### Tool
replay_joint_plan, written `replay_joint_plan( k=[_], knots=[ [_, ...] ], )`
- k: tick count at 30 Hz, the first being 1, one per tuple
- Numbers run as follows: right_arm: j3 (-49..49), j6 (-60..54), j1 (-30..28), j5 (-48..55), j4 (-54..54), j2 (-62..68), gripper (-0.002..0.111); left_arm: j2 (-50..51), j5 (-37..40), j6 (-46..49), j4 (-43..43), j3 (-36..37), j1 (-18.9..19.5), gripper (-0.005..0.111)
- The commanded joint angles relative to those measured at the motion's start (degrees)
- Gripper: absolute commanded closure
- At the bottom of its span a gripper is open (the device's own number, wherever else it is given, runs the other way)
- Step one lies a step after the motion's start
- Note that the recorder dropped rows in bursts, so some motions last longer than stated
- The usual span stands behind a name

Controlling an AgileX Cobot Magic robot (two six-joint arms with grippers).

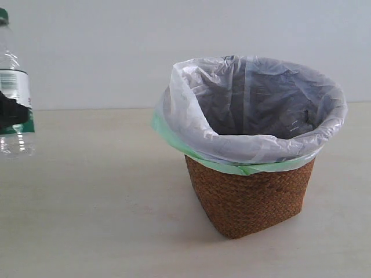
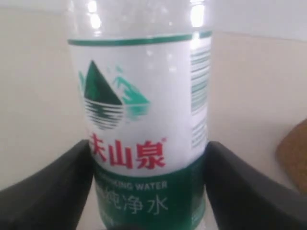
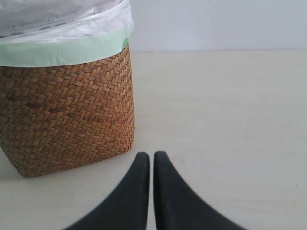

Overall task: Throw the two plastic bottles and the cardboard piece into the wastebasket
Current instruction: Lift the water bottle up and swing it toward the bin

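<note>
Between the fingers (image 2: 53, 191) of the left gripper (image 2: 148, 158) the green-capped bottle (image 1: 14, 87) is clamped. It is held upright, and the pads are pressed against the lower part of its green-and-white label (image 2: 139, 120) from both sides. Its base is lifted off the table (image 1: 87, 202).

Well apart from that gripper, towards the other arm's side, the wastebasket (image 1: 249, 202) is seen standing upright on the table. Its rim is wrapped by a white bag (image 1: 191, 110) with the edge of a green bag (image 1: 243, 168) showing beneath it. The mouth is wide open, but the bottom of the liner is hidden from every view.

Near the basket's woven wall, the right gripper (image 3: 151, 160) is found low over the table. Its two fingers are pressed together with nothing between them.

As for progress, one bottle is judged to be secured and ready to be carried to the basket, but it has not been dropped in. The red-labelled bottle and the cardboard piece are not seen anywhere on the table. It cannot be said whether they are already in the basket or simply out of frame. At the least, the held bottle must be brought over the open rim and released. The other two items can only be counted as done if they lie inside the liner, which is not shown.
</note>
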Motion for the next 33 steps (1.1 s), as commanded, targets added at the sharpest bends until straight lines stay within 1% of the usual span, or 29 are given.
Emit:
replay_joint_plan(
  k=[1, 4, 7, 10, 15, 19, 22, 28, 33],
  knots=[
    [-0.05, -0.23, -0.3, -0.36, -0.29, -0.25, 0.108, -4.86, 2.05, 1.73, 1.89, 1.08, 4.15, 0.103],
    [-0.05, -0.23, -0.3, -0.36, -0.29, -0.25, 0.108, -5.23, 6.37, 1.56, 1.99, 1.08, 7.17, 0.103],
    [-0.05, -0.23, -0.3, -0.36, -0.29, -0.25, 0.108, -5.23, 10.34, 1.56, 6.1, 1.08, 9.82, 0.103],
    [-0.05, -0.23, -0.3, -0.36, -0.29, -0.25, 0.108, -5.23, 13.25, 0.37, 9.48, 1.08, 11.65, 0.103],
    [-0.05, -0.23, -0.3, -0.36, -0.29, -0.25, 0.108, -5.23, 14.93, -8.88, 16.21, 1.08, 14.38, 0.103],
    [-0.05, -0.23, -0.3, -0.36, -0.29, -0.25, 0.108, -5.23, 15.16, -10.29, 18.95, 1.08, 14.93, 0.103],
    [-0.05, -0.23, -0.3, -0.36, -0.29, -0.25, 0.108, -5.23, 13.8, -10.29, 18.97, 1.08, 14.93, 0.103],
    [-0.05, -0.23, -0.3, -0.36, -0.29, -0.25, 0.108, -5.23, 13.69, -10.29, 18.97, 1.08, 14.93, 0.103],
    [-0.05, -0.23, -0.3, -0.36, -0.29, -0.25, 0.108, -5.08, 15.36, -10.29, 19.47, 1.08, 14.93, 0.103]
  ],
)
